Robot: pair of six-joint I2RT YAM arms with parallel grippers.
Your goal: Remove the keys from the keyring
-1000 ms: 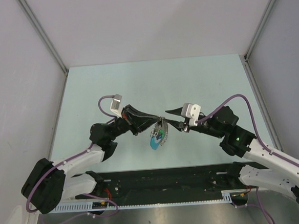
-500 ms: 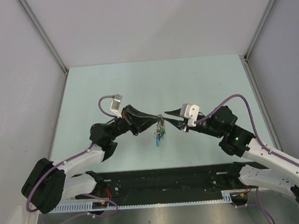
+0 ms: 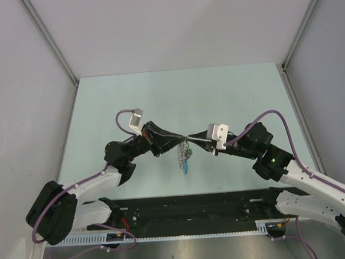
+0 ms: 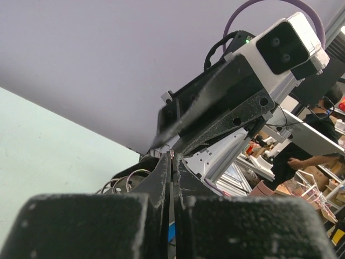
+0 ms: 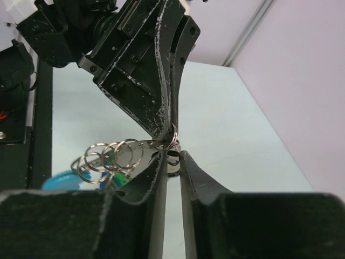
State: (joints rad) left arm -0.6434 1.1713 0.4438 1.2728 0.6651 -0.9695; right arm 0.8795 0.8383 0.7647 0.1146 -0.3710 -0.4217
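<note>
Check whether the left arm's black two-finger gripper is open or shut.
Shut: the left gripper is pressed closed, pinching the thin silvery metal keyring.

R gripper point(image 5: 171, 156) pinched keyring point(image 5: 173, 136) betw. its tips; L gripper point(image 5: 164, 129) clamped same ring from the side. Linked rings point(image 5: 105, 159) & blue piece point(image 5: 56, 179) hung left, over desk point(image 5: 215, 118).

Left arm point(image 3: 93, 183) and right arm point(image 3: 318, 184): white shells fitted over black joints. Purple cable point(image 3: 278, 115) looped to each wrist. White camera block point(image 3: 218, 131) mounted on each wrist, two lenses seen. Green LED point(image 3: 273, 158) lit on right arm. Black wedge-shaped fingers point(image 5: 141, 81), edges scuffed grey; small screws point(image 4: 262, 101) seen in side plates.
</note>
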